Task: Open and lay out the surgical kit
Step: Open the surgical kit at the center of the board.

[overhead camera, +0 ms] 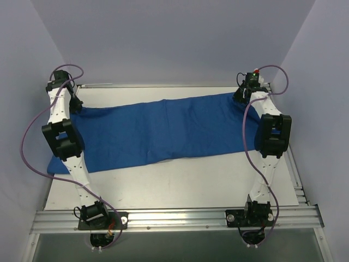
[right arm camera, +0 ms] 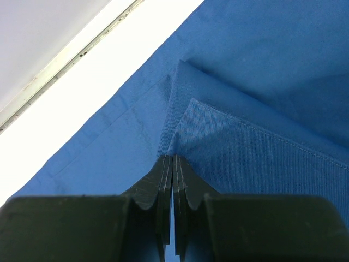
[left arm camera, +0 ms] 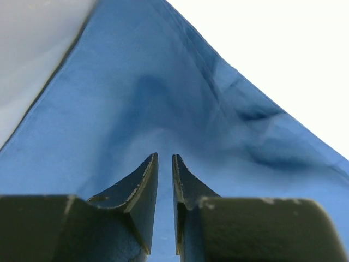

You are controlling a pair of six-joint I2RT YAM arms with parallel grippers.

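Observation:
The royal-blue cloth wrap [overhead camera: 163, 128] lies spread in a long band across the white table, left to right. My left gripper [overhead camera: 75, 103] is at its far left corner. In the left wrist view its jaws [left arm camera: 165, 158] stand a narrow gap apart with blue cloth [left arm camera: 163, 98] between them, and the cloth narrows away from them. My right gripper [overhead camera: 240, 97] is at the far right corner. In the right wrist view it [right arm camera: 173, 158] is shut on a folded corner of the cloth [right arm camera: 245, 147]. The steel tray and the instruments are not in view.
Bare white table top [overhead camera: 180, 180] lies between the cloth and the aluminium rail [overhead camera: 174, 218] that carries both arm bases. The table's back edge [right arm camera: 65, 65] meets the pale wall just behind the right gripper. Walls close in the left and right sides.

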